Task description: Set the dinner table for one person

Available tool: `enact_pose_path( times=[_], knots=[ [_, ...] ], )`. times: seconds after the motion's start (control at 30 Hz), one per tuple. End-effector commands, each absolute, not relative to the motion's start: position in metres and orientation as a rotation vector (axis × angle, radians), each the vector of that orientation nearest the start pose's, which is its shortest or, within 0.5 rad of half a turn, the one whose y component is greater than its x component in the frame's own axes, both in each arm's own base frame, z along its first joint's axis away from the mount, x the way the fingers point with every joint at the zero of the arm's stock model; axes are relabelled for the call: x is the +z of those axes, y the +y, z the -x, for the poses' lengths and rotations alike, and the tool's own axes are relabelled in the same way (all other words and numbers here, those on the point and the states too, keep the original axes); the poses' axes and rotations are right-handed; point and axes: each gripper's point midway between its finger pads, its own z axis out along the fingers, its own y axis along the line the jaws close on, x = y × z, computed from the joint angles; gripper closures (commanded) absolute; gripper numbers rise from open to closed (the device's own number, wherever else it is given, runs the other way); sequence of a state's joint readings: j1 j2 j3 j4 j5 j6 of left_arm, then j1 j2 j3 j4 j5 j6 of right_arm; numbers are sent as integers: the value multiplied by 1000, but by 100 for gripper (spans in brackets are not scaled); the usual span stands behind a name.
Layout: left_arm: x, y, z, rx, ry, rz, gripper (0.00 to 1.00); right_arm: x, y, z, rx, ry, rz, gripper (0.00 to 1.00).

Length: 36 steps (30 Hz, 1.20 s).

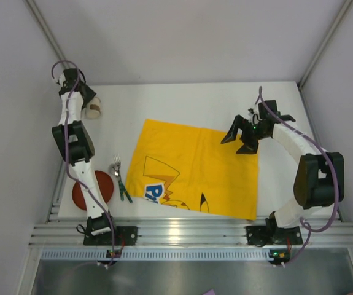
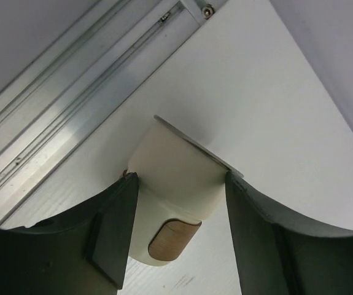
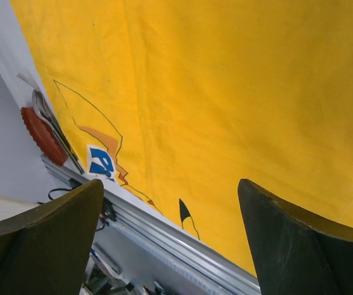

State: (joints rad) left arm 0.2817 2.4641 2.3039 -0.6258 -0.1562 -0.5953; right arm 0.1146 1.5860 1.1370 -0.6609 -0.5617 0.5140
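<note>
Dinner table (image 1: 194,101): the white top fills your top view, with pale grey walls around it and the ribbed rail along the near edge.
Cloth (image 1: 194,166): a yellow cartoon-printed cloth lies flat on the middle of the table, slightly skewed.
Right gripper (image 3: 170,190): it hangs over the far right corner of the cloth. Note the fingers spread wide with nothing between them.
Left gripper (image 2: 177,184): it reaches to the far left corner of the table. Your wrist view shows both fingers pressed against the sides of the cup.
Plate (image 1: 105,183): red, near left, partly under the left arm.
Cup (image 2: 176,166): cream, pinched between the left fingers.
Fork (image 1: 116,165): just beside the plate, with a green-handled utensil (image 1: 125,193) against it.
</note>
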Motion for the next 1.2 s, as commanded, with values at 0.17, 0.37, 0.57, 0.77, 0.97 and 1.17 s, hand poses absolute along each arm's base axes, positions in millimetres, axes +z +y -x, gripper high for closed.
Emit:
enact_pose_path(
  times=[0.17, 0.37, 0.57, 0.77, 0.97, 1.17],
  knots=[
    [43, 44, -587, -556, 2333, 983, 46, 129, 143, -339, 898, 2683, -336, 9],
    [126, -162, -544, -1151, 2379, 270, 45, 139, 147, -362, 917, 2653, -290, 9],
    [222, -211, -503, -1363, 2189, 52, 42, 156, 156, -397, 975, 2608, -240, 9],
    [250, -185, -510, -1245, 2142, 155, 41, 165, 169, -437, 1054, 2568, -203, 9],
    [235, -174, -496, -1139, 2221, 179, 42, 119, 177, -421, 1104, 2677, -259, 9],
    [223, -165, -473, -1067, 2266, 182, 43, 101, 179, -358, 1164, 2738, -259, 9]
  ],
)
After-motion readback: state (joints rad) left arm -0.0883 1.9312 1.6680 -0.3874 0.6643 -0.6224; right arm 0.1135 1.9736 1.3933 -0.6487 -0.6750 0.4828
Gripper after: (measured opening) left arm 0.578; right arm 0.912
